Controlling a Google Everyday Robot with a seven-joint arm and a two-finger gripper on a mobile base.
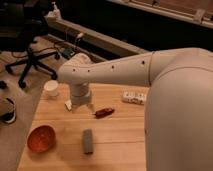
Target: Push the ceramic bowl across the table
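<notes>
The setting is a dim room with a carpeted floor; a black office chair [26, 47] stands at upper left, and a long ledge [100, 42] runs behind. The table [120, 145], of light planked wood, fills the lower part of the view.

The ceramic bowl [41, 138] sits upright near the table's front left corner, clear of all other items. A small white cup [51, 88] stands near the far left edge. A grey oblong block [88, 141] lies right of the bowl, not touching it. A small red object [104, 112] lies nearer the middle, and a white packet [134, 97] lies toward the far right.

The white arm [130, 70] reaches in from the right. The gripper [80, 106] points down over the table between the cup and the red object, well apart from the bowl. It is part open. It grips nothing visible.
</notes>
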